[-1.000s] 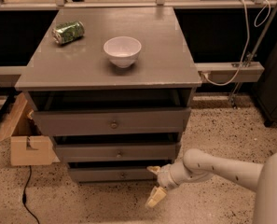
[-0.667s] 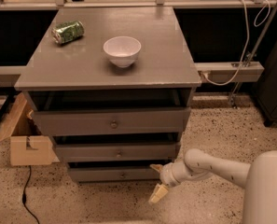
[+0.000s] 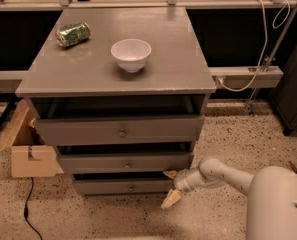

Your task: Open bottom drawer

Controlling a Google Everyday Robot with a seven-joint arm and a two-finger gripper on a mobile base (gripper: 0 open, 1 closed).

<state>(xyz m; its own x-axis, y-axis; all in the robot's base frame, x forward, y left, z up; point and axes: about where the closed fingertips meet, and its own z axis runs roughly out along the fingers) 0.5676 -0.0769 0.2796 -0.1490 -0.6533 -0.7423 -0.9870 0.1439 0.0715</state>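
The bottom drawer (image 3: 123, 186) is the narrowest grey front of the three, low in the grey cabinet, with a tiny round knob (image 3: 131, 187) at its centre. It stands slightly pulled out, with a dark gap above it. My gripper (image 3: 170, 187) is at the drawer's right end, its two tan fingers spread apart, one (image 3: 170, 174) by the drawer's top right corner and one (image 3: 171, 199) below, near the floor. It holds nothing. The white arm (image 3: 223, 173) reaches in from the lower right.
The middle drawer (image 3: 125, 162) and the top drawer (image 3: 120, 130) are also slightly out. A white bowl (image 3: 131, 54) and a green can (image 3: 73, 34) sit on the cabinet top. A cardboard box (image 3: 25, 149) stands at the left on the speckled floor. A cable (image 3: 28, 209) runs below it.
The gripper has shifted slightly right along the bottom drawer's right end and moved lower. The drawers look unmoved.
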